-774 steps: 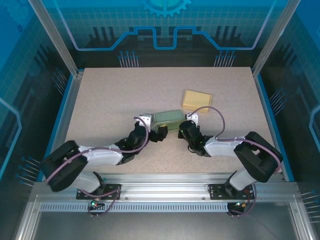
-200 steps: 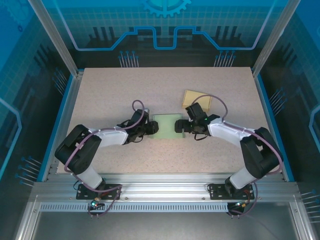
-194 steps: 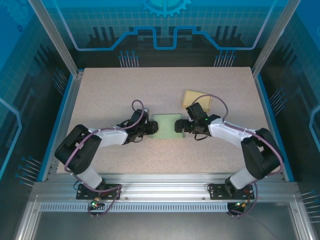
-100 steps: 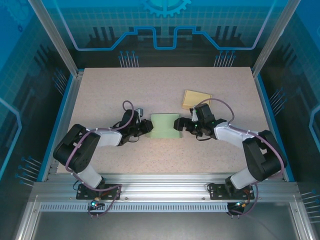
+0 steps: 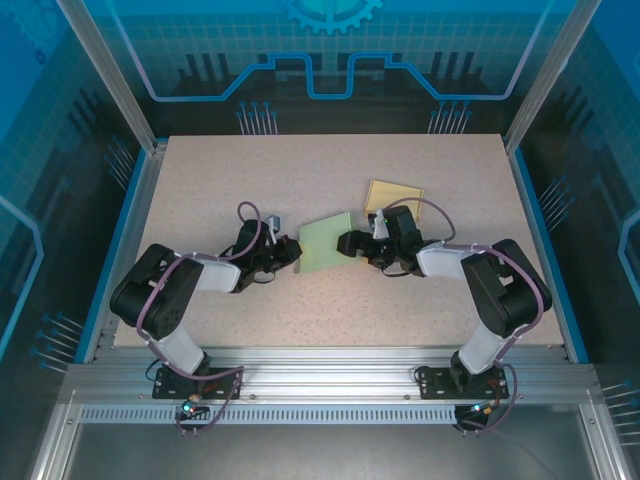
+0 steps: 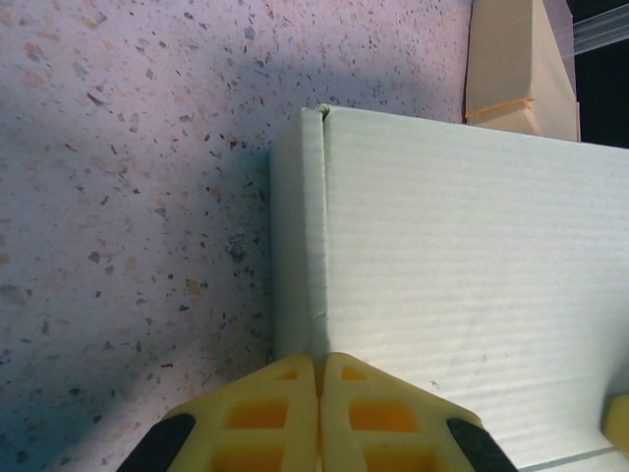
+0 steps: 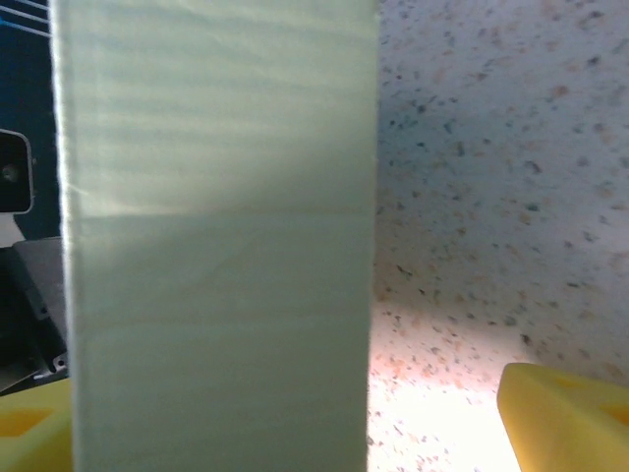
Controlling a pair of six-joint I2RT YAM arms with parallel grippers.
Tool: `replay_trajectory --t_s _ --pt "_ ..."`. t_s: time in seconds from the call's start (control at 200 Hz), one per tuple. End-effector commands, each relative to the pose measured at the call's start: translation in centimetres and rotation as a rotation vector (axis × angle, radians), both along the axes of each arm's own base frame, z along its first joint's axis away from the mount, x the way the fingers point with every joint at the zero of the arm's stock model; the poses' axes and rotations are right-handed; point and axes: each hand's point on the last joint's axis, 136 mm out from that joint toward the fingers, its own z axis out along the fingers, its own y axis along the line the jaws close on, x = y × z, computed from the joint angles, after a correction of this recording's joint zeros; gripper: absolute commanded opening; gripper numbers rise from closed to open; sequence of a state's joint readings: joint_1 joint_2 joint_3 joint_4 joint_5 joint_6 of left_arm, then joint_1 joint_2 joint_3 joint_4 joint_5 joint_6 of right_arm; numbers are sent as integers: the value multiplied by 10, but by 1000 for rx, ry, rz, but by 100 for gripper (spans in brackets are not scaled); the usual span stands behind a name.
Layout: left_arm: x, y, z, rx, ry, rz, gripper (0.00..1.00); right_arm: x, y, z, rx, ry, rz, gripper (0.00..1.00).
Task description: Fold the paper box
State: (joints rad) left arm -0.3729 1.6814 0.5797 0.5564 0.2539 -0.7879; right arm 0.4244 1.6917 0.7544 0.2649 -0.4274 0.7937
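Inward, left arm [image 5: 200, 272] and right arm [image 5: 450, 262] stretch low, flanking paper box [image 5: 325, 243].

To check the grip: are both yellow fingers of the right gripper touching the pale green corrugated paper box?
No, speckled table separates the pale green paper box from one yellow finger.

Matt, ribbed paper box [image 6: 472, 295]

Robotics laboratory test cell: an aluminium-profile frame [image 5: 113, 90] is enclosing a speckled tabletop [image 5: 330, 170], blue circuit-printed panels [image 5: 330, 50] are walling it in, and a slotted rail [image 5: 320, 412] is running along its near edge.
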Motion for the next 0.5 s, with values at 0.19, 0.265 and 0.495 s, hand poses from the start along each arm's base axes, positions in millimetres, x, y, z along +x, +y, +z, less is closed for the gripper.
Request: replay_trajectory --t_s 0.19,0.265,0.495 --pt "-19 4 -24 14 112 -16 13 20 20 31 129 -100 61 78" --pt "-16 3 -17 5 95 -18 15 21 21 31 140 -95 60 73" --pt "-8 0 11 -2 12 -28 32 19 12 26 152 -63 13 63"
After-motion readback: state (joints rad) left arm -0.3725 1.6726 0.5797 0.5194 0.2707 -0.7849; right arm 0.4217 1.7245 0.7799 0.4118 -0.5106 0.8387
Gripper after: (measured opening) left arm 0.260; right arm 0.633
